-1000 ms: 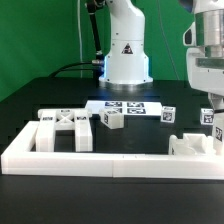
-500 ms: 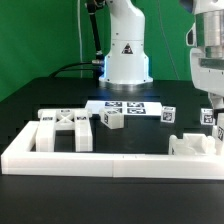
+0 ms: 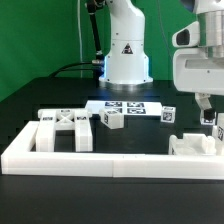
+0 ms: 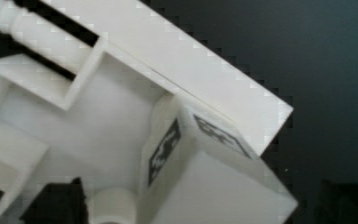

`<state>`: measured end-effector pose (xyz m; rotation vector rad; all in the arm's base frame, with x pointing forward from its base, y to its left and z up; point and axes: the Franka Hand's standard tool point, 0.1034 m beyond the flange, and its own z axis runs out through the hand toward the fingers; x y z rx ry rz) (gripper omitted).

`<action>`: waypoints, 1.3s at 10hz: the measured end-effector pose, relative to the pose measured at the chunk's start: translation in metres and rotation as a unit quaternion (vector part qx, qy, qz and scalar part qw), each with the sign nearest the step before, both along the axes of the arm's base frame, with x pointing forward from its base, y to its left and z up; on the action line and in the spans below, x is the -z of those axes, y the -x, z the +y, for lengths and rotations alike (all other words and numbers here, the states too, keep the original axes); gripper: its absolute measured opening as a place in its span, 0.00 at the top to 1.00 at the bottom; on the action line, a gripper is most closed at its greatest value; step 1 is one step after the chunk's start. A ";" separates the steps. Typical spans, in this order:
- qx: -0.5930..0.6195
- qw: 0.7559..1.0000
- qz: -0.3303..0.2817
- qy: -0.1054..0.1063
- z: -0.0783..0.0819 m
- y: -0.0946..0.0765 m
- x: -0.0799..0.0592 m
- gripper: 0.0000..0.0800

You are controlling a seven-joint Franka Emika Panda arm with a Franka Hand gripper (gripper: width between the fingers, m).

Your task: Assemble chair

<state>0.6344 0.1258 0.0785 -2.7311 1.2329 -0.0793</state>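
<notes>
Your claw (image 3: 208, 112) hangs at the exterior view's right, low over the white chair part (image 3: 192, 144) that sits on the black surface (image 3: 30, 100) just behind the raised white rail (image 3: 100, 160). The fingers are apart: the wrist view shows the white part between them.

Your main risk, as I judge it, is a poor bite. The tagged block (image 4: 202, 150) lies at a slant to the camera, so if the claw closes without squaring up, the piece is likely to twist or skid away. Come down too far and a fingertip may land on a thin wall rather than beside it. Two small tagged pieces (image 3: 214, 123) stand close by and could be knocked, and the rail leaves little room on the near side.

As for the part, it is plain white with flat walls around an open pocket, a ribbed peg (image 4: 43, 40) at one end and a black-and-white tag on the block. It looks rigid, light and smooth, so expect little friction.
</notes>
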 end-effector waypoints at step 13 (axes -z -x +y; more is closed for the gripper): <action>-0.355 0.932 -0.022 0.070 0.003 -0.002 -0.001 0.52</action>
